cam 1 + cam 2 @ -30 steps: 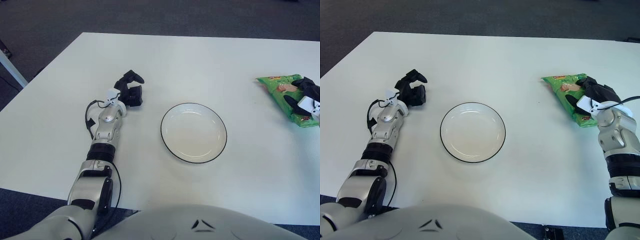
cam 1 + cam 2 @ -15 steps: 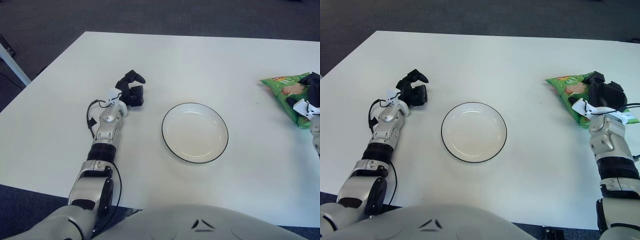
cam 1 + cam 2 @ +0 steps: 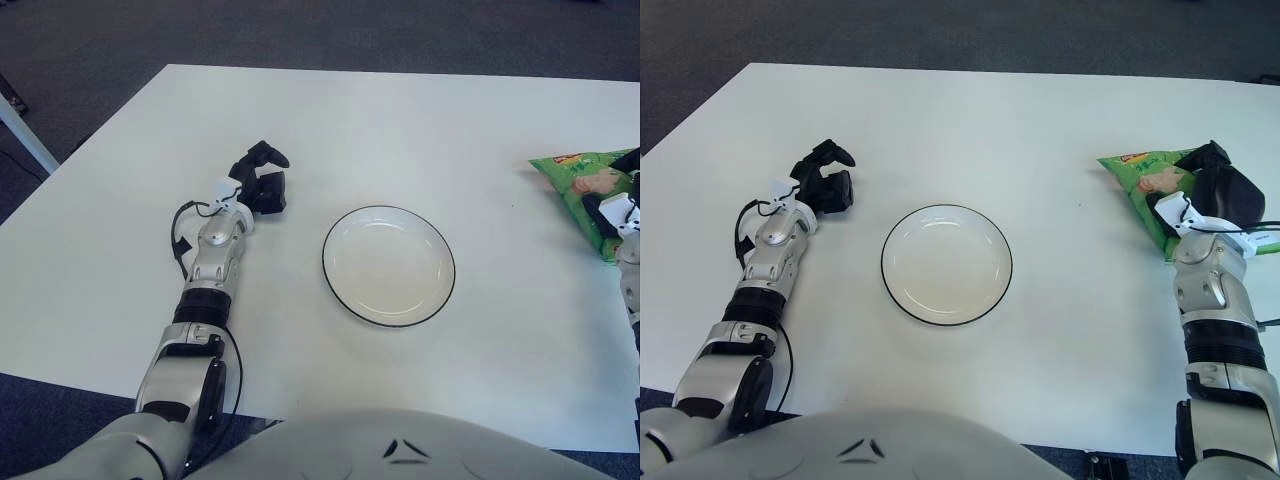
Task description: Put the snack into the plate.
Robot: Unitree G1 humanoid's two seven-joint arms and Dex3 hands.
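One right hand (image 3: 1218, 185) gripping snack (image 3: 1145, 182), plate (image 3: 946, 264) (central) apart.

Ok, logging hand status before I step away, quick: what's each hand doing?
Left hand: fingers curled, holding nothing, to the left of the plate.
Right hand: closed on the green snack bag, at the table's right side.

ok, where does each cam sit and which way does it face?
Left eye view: on the head, facing forward and down at the white table; shows left arm, left hand and chest.
Right eye view: same head, slightly to the right; shows both arms, with the right hand on the green snack bag.
Both share the empty plate, the bag and the left hand.
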